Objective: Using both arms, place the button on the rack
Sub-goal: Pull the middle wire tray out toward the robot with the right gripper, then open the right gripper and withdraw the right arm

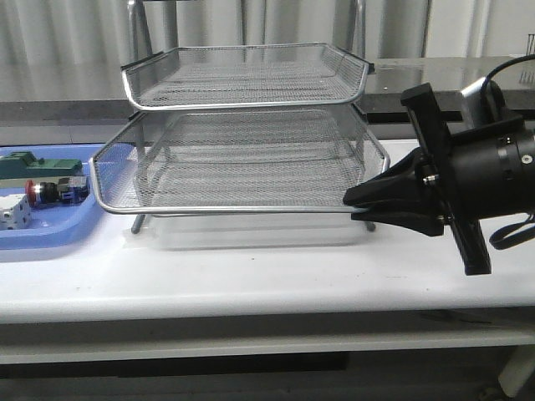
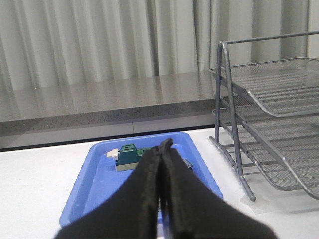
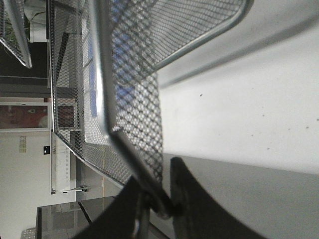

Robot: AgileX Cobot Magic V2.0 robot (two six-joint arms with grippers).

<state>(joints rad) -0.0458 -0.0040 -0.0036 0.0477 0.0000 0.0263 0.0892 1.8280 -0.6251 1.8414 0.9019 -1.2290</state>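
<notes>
The button [image 1: 52,191], red-headed with a blue rear end, lies on its side in the blue tray [image 1: 58,238] at the left. The silver wire-mesh rack [image 1: 242,209] stands mid-table. My right gripper [image 1: 351,199] reaches in from the right and is shut on the rim wire at the front right corner of the rack's middle tier; in the right wrist view that wire [image 3: 107,109] runs between the fingers of the gripper [image 3: 155,174]. My left gripper [image 2: 165,145] hangs shut and empty over the blue tray [image 2: 94,184], and its fingers hide the button. The rack [image 2: 279,94] stands beside it.
A green block [image 1: 38,163] and a white block [image 1: 12,215] share the blue tray with the button; the green block [image 2: 130,155] shows just beyond my left fingertips. A grey ledge and curtains run behind the table. The table's front edge is near.
</notes>
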